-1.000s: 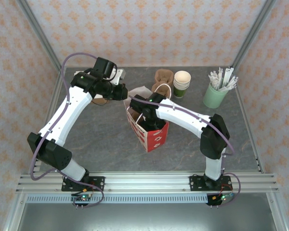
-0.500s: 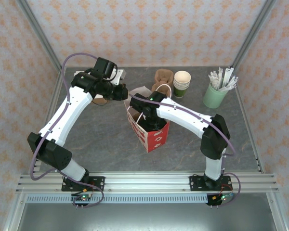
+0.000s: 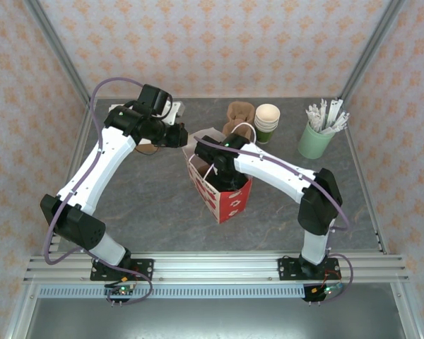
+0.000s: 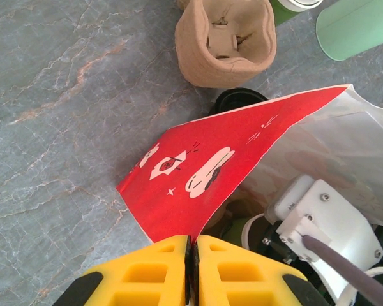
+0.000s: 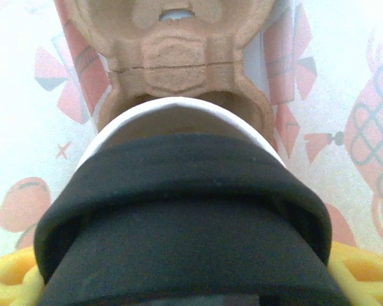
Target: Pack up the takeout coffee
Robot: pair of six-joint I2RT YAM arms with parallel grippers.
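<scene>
Coffee cup (image 5: 179, 210): down inside the bag. Its black lid is close under the right wrist camera, with a pale rim at the far edge.
Right gripper (image 5: 186, 290): grasping the coffee cup, with a yellow finger showing on each side of the lid. The arm reaches into the bag mouth from the right.
Cardboard tray (image 5: 179, 57): brown and moulded, lying inside the bag just beyond the cup. Whether the cup touches it cannot be told.
Bag (image 3: 230, 201): red paper with white printed figures and a pale lining. It stands open near the middle of the surface and tilts a little.
Left gripper (image 4: 191, 247): clenched on the top edge of the bag's red side, its yellow fingers pressed together.
Second cardboard tray (image 3: 239, 115): on the surface behind the bag, apart from it.
Stack of cups (image 3: 266, 121): green outside, cream inside, no lids, just right of the second cardboard tray.
Green holder (image 3: 315, 143): pale green and full of white wrapped sticks, at the far right.
Surface (image 3: 148, 205): grey marble pattern.
</scene>
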